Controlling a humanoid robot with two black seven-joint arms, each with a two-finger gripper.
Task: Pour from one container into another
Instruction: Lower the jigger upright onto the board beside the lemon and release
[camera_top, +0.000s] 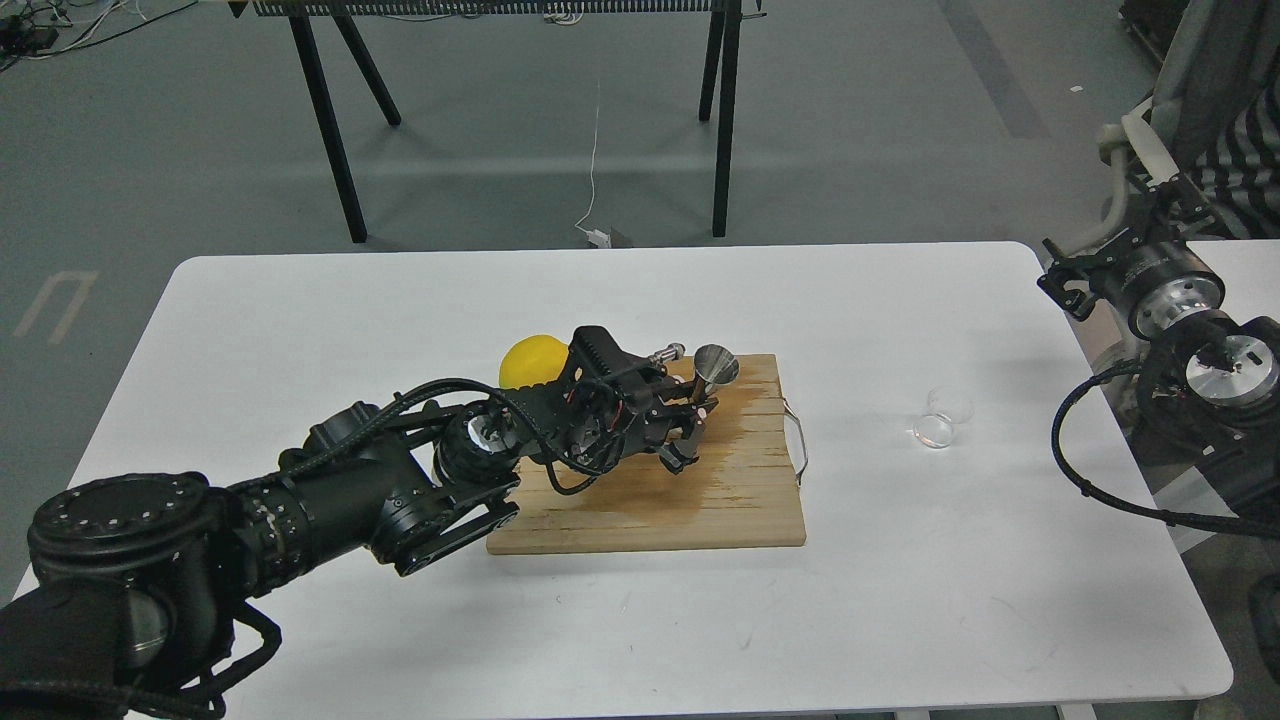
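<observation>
The steel jigger (716, 363) is held upright above the back of the wooden cutting board (740, 505). My left gripper (697, 408) is shut on its narrow waist, and the lower cone is mostly hidden by the fingers. The small clear glass cup (942, 418) stands on the white table to the right of the board, untouched. My right gripper (1095, 240) hangs beyond the table's right edge, well behind and to the right of the cup. Its fingers are spread with nothing between them.
A yellow lemon (528, 360) sits at the board's back left corner, partly hidden by my left arm. The board has a dark wet stain and a metal handle (800, 445) on its right side. Black table legs stand on the floor behind.
</observation>
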